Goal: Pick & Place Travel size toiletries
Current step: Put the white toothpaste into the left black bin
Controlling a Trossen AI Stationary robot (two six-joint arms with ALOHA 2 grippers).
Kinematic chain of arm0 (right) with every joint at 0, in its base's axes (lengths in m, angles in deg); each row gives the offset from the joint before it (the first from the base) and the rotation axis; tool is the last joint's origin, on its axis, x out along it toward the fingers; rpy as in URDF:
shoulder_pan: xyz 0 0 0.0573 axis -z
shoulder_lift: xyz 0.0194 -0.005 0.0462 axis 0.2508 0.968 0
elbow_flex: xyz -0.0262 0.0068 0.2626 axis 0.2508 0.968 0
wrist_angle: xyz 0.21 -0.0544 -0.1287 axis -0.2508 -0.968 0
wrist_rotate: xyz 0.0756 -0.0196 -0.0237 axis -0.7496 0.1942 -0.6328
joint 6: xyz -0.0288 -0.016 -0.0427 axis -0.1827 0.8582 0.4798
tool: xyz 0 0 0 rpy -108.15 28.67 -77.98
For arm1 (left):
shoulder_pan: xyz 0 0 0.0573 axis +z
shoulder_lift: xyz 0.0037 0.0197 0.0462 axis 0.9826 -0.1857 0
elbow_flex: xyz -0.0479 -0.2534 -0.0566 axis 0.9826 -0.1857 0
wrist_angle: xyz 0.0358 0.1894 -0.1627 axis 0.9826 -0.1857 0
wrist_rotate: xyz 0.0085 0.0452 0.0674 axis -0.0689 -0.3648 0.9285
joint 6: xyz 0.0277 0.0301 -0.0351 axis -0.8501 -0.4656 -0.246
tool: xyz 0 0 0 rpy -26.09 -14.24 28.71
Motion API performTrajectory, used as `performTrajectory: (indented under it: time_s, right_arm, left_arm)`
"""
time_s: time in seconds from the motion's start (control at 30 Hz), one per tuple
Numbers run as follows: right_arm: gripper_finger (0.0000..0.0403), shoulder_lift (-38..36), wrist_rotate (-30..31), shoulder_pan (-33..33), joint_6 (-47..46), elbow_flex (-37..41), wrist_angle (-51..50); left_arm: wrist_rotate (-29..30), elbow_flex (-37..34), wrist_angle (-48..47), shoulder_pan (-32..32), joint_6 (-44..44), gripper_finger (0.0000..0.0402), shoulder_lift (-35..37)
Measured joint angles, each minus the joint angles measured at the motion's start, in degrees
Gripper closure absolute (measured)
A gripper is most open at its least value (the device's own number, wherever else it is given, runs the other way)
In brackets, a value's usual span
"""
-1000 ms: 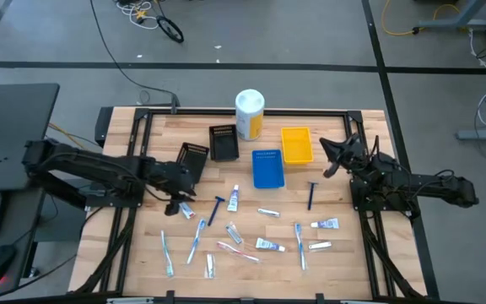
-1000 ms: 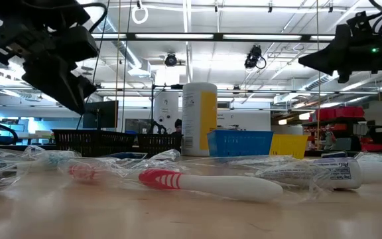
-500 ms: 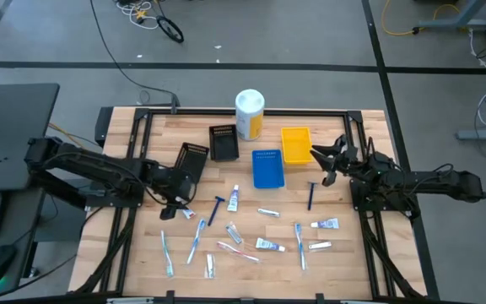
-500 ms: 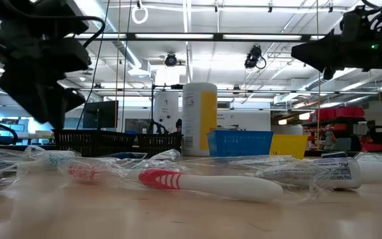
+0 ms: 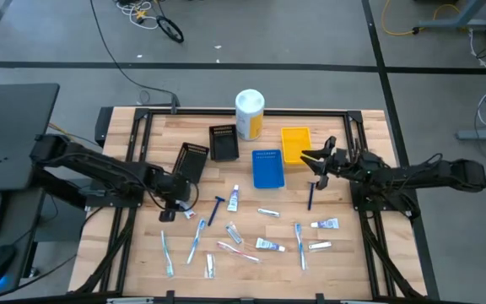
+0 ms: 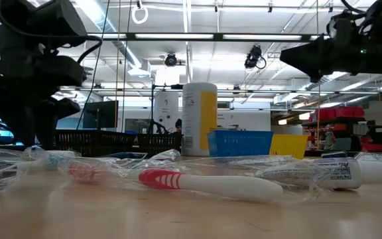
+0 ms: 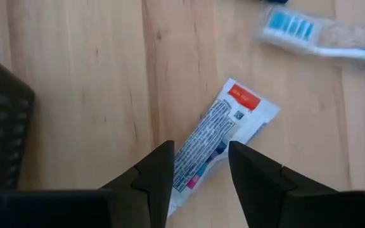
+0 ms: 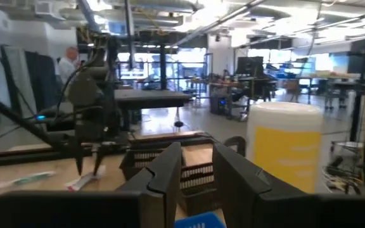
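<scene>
Several travel toiletries lie flat on the near half of the wooden table: toothbrushes (image 5: 195,241), white tubes (image 5: 270,245) and two blue razors (image 5: 216,209) (image 5: 311,194). A pink toothbrush (image 6: 204,182) lies nearest the low camera. My left gripper (image 5: 174,203) (image 7: 200,158) points down, open, and its fingers stand either side of the end of a small white tube (image 7: 217,136) (image 5: 186,209) with red and blue print. My right gripper (image 5: 314,162) (image 8: 197,166) is open and held high (image 6: 290,56), between the yellow tray and the right razor.
Toward the far edge stand a white-and-yellow canister (image 5: 249,114), two black trays (image 5: 224,142) (image 5: 192,159), a blue tray (image 5: 267,168) and a yellow tray (image 5: 296,143). The black tray (image 7: 2,133) lies close beside my left gripper. A person (image 8: 65,63) stands in the room beyond the table.
My left gripper has come down toward the table, over the white tube. My right gripper has moved toward the table's left, from the right edge to beside the yellow tray, staying high. No toiletry has moved.
</scene>
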Motion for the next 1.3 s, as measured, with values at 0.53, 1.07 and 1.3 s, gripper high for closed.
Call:
performTrajectory:
  time_s: [0.53,1.07,1.3]
  right_arm:
    - [0.0301,26.14,-1.63,0.02,-0.02,-15.4,-2.14]
    - [0.0302,40.56,-1.76,0.1,0.59,-26.56,-6.8]
    - [0.0302,41.42,-2.74,-0.09,-0.49,-27.1,-6.87]
  left_arm:
    - [-2.27,-0.01,-0.01,0.02,-1.36,0.0207,-1.07]
    - [0.23,-3.57,1.85,0.0,-1.7,0.0224,-0.99]
    - [1.31,-3.65,2.08,0.04,-2.05,0.0292,-1.01]
